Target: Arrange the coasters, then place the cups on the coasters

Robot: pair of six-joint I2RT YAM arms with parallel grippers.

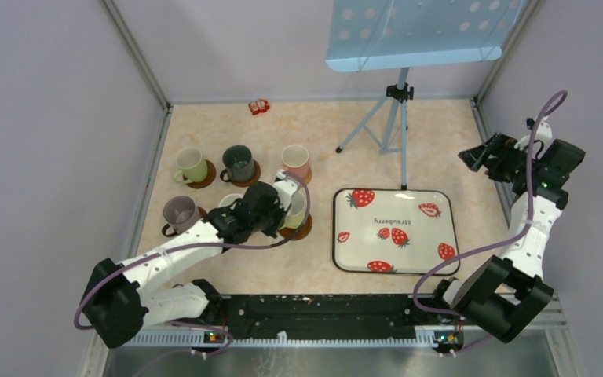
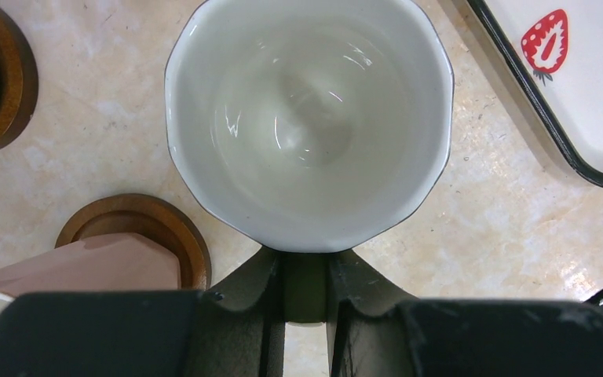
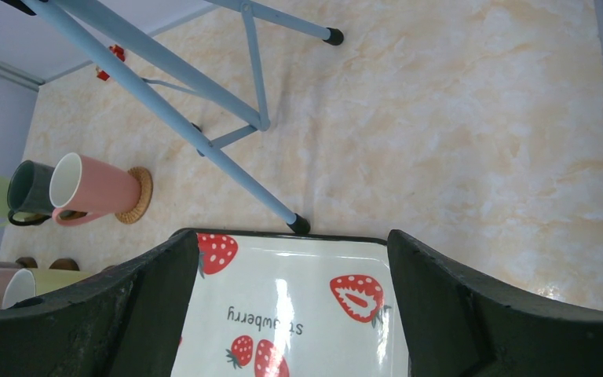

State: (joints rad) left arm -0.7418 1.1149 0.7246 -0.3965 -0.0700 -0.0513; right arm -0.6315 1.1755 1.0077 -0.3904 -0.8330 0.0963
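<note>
Three cups stand on brown coasters in the back row: yellow-green (image 1: 191,165), dark green (image 1: 238,163) and pink (image 1: 295,161). In front, a mauve cup (image 1: 179,214) sits at the left, and a pale cup (image 1: 232,202) is half hidden by my left arm. My left gripper (image 1: 286,206) (image 2: 308,263) is shut on the dark handle of a yellow-green cup (image 1: 295,210) with a white inside (image 2: 308,118). That cup is over a coaster (image 1: 301,228); contact cannot be told. My right gripper (image 1: 487,157) (image 3: 292,298) hangs open and empty, high at the right.
The white strawberry-print tray (image 1: 392,232) (image 3: 298,275) lies right of the cups. A blue stand's tripod legs (image 1: 392,118) reach down behind it, its perforated shelf (image 1: 416,31) overhead. A small red item (image 1: 260,106) lies by the back wall. Walls close both sides.
</note>
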